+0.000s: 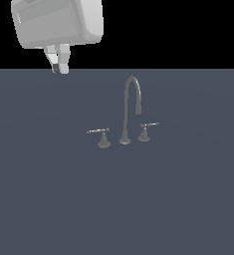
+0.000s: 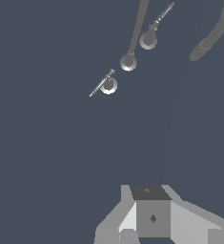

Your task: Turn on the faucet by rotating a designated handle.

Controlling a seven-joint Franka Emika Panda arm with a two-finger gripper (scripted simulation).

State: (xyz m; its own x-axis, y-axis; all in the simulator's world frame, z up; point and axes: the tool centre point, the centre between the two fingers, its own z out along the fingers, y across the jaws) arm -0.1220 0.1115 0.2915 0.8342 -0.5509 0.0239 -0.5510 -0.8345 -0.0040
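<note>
While end effector (image 1: 60, 68) hangs closed (empty), handle (image 1: 98, 131) sits well apart, untouched.

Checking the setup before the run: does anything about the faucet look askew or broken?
Nothing stands out. The faucet stands upright, both lever handles sit on their bases, and the gripper hangs apart from it.

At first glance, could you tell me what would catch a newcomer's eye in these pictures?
The faucet, with its tall gooseneck spout, stands alone mid-surface on the dark blue-grey floor. Two lever handles flank it; the handle with the longer bar sits on the exterior view's left, the other handle on the right. The pale tool hangs high at upper left, well away from everything.
</note>
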